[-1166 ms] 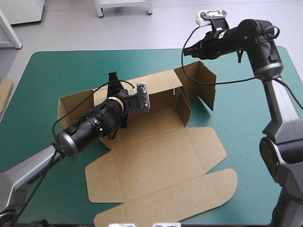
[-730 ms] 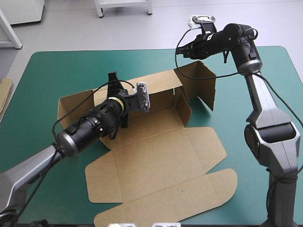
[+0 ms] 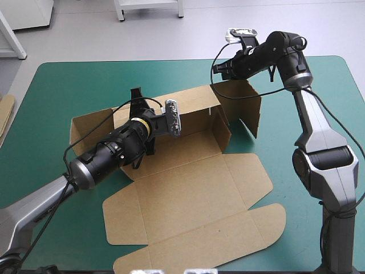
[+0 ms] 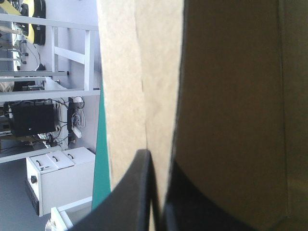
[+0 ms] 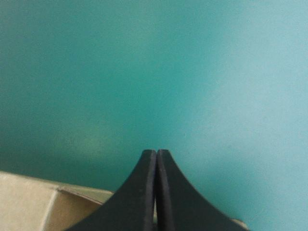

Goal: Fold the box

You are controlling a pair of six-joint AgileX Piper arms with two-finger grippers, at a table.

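The right pincer (image 5: 156,153), closed empty, has neared the brown cardboard box's (image 3: 188,197) end flap (image 3: 244,100), likely to fold it; the left pincer (image 4: 155,161) clamps its wall (image 3: 188,105).

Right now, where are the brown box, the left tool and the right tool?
box (image 3: 194,200): high view, on its flat lid panel.
left tool (image 4: 159,161): left wrist view, between its fingertips, which pinch a box wall.
right tool (image 5: 156,153): right wrist view, where its shut fingertips meet.

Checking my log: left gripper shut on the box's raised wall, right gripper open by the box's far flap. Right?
No: the right gripper is shut, its fingers meeting in one arch in the right wrist view. The left gripper is shut on the box, as you say.
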